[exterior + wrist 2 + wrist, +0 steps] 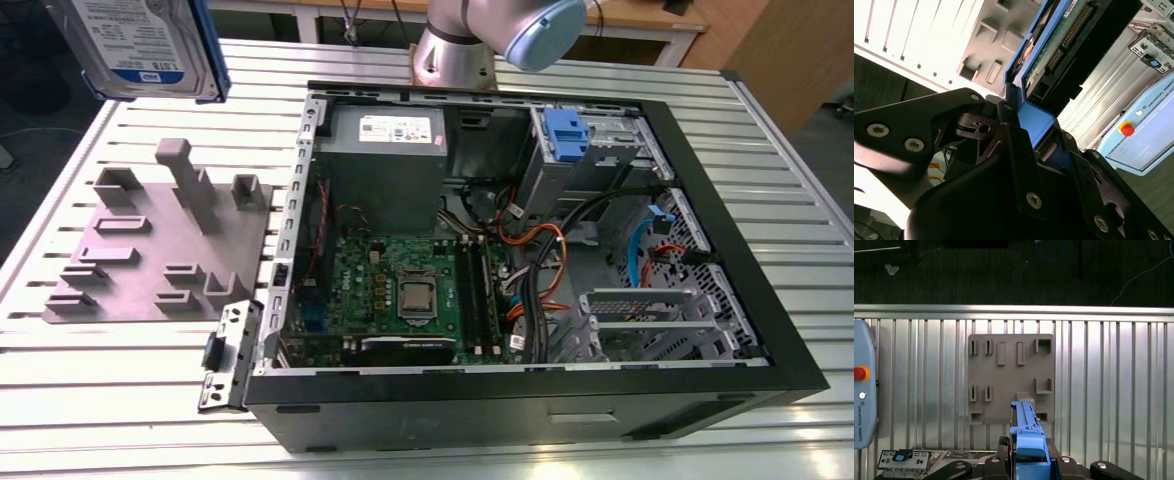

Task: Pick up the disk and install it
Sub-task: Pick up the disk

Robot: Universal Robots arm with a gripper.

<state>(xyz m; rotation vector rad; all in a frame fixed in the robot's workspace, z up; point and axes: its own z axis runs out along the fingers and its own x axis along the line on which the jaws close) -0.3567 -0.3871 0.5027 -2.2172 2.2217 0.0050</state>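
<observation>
The disk (140,45), silver-grey with a white-and-blue label and blue side rails, hangs high in the air at the exterior view's upper left, above the slatted table. In the second wrist view my gripper (1035,122) is shut on the disk (1054,55), its black fingers (1014,145) clamping the blue rail end; the green circuit side and connector face the camera. In the first wrist view the disk (1026,432) stands edge-on in my gripper (1029,462), directly above the grey moulded plate (1011,377).
The grey plate with upright pegs (160,240) lies at the exterior view's left of the open computer case (787,330). A blue clip (567,135) sits in the case's drive bay. A teach pendant (861,390) rests on the table. The arm's base (461,50) stands behind the case.
</observation>
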